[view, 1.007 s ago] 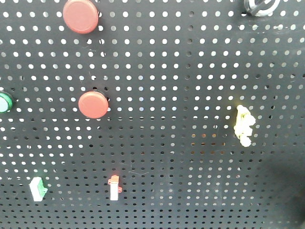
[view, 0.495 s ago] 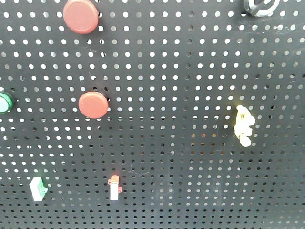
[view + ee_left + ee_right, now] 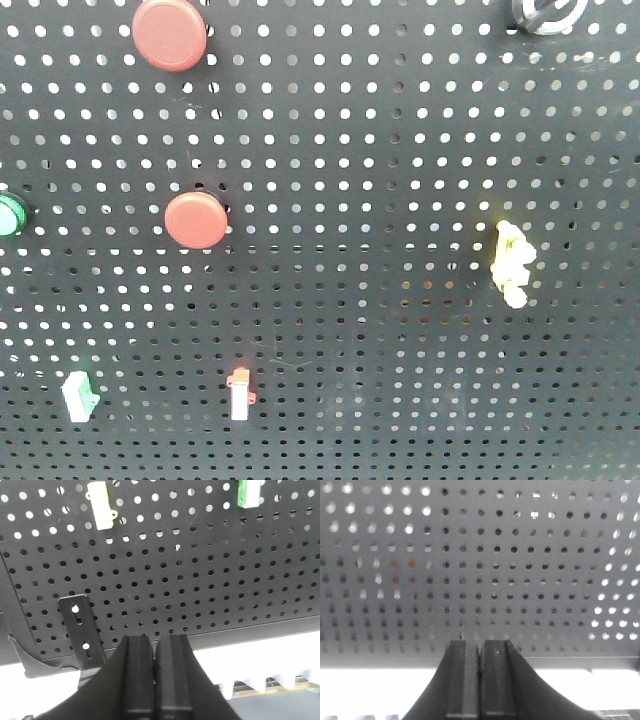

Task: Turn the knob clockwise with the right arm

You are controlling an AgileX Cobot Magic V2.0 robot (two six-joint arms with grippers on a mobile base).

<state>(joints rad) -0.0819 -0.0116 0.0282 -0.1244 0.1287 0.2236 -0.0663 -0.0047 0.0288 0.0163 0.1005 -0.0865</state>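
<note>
Front-facing view hasn't budged in the last second: knob (image 3: 545,12) is clipped at the top-right edge. Right gripper (image 3: 480,680) is pinched closed, with only pegboard (image 3: 520,555) ahead of it, so it's not on the knob.

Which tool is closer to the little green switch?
Probably left. The left tool sits below the green switch, to its left in the wrist view. The right tool faces only bare pegboard.
</note>
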